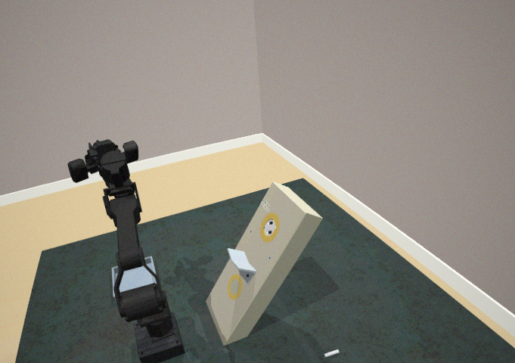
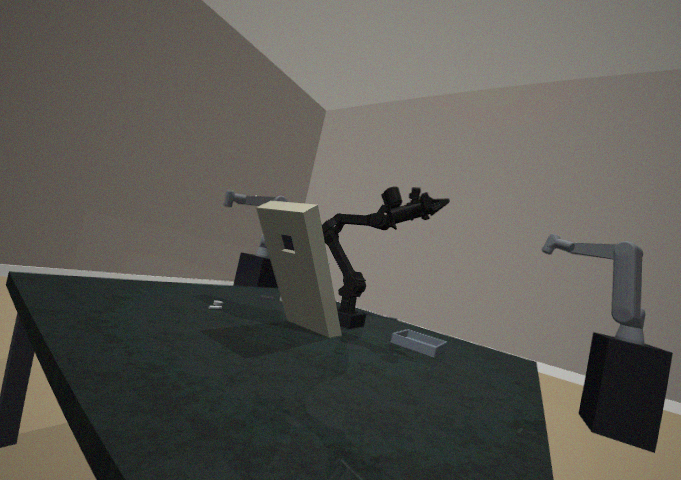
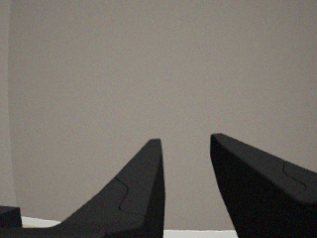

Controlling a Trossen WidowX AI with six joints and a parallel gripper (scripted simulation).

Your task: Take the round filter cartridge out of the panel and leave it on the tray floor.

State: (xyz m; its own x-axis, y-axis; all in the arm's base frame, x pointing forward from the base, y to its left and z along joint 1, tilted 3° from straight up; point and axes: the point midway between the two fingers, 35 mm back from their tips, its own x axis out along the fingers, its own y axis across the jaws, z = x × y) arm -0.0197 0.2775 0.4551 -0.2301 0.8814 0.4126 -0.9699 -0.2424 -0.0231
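the gripper (image 2: 434, 202) hangs high in open air, facing a bare wall, nothing between its narrowed fingers. on the bench (image 1: 352, 299), a tilted panel (image 1: 283, 239) stands as the main barrier; a white bracket (image 1: 240, 263) juts from its face. the arm overhangs the tray (image 2: 417, 341).
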